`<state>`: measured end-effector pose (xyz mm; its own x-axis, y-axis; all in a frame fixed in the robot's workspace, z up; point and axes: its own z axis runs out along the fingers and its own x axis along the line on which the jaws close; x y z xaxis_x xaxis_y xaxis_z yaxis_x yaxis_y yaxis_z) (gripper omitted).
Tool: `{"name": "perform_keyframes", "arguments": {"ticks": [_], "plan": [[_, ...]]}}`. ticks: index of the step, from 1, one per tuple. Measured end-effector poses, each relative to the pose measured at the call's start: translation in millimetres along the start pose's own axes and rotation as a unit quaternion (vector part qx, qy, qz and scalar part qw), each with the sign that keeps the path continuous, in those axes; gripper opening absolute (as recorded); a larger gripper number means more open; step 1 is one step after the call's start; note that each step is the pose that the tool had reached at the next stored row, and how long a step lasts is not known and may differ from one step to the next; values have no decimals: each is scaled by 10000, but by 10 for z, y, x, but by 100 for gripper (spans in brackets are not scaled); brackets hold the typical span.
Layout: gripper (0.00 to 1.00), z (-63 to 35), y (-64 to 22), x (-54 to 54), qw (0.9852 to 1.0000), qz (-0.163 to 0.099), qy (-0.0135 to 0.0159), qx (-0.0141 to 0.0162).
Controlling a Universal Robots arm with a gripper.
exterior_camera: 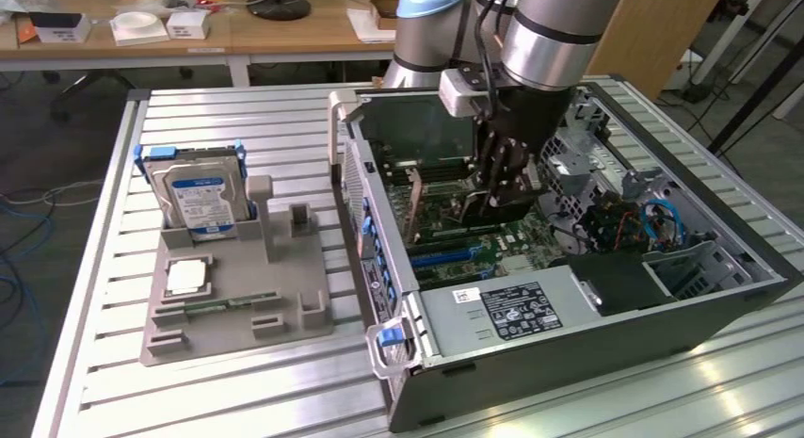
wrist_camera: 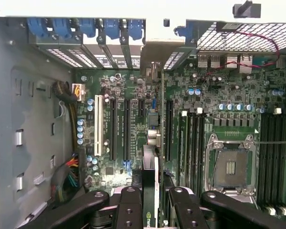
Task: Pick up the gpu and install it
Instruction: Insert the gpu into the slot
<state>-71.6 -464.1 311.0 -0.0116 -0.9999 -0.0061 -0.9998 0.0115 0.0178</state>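
Hand point(wrist_camera: 151, 200) clasps gpu point(wrist_camera: 149, 167) edge-on, apparently just above slots point(wrist_camera: 126, 129).

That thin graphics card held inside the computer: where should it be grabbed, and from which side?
By its upper edge, from above, pinching the two flat faces. The gpu stands on edge over the motherboard, so its lower edge should stay free for a slot. The tool grips it that way.

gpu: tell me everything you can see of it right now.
The gpu appears edge-on in the wrist view: a thin dark card with a green logo near the gripper, whose fingers clamp it from both sides. It stands on edge above the motherboard slots inside the open computer case, parallel to them. Whether it is seated cannot be told.
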Motion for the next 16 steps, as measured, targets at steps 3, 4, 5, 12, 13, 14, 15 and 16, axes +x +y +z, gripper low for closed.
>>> {"name": "perform_keyframes", "arguments": {"ticks": [3, 4, 5, 12, 13, 14, 15, 16], "plan": [[26, 0, 0, 0, 10000, -1, 1, 0], [26, 0, 0, 0, 10000, -1, 1, 0], [26, 0, 0, 0, 10000, -1, 1, 0], [26, 33, 0, 0, 10000, -1, 0, 0], [26, 46, 0, 0, 10000, -1, 0, 0], [26, 62, 1, 0, 10000, 0, 0, 0], [26, 80, 7, 0, 10000, 1, 1, 0], [26, 98, 11, -1, 10000, 1, 2, 0]]}}
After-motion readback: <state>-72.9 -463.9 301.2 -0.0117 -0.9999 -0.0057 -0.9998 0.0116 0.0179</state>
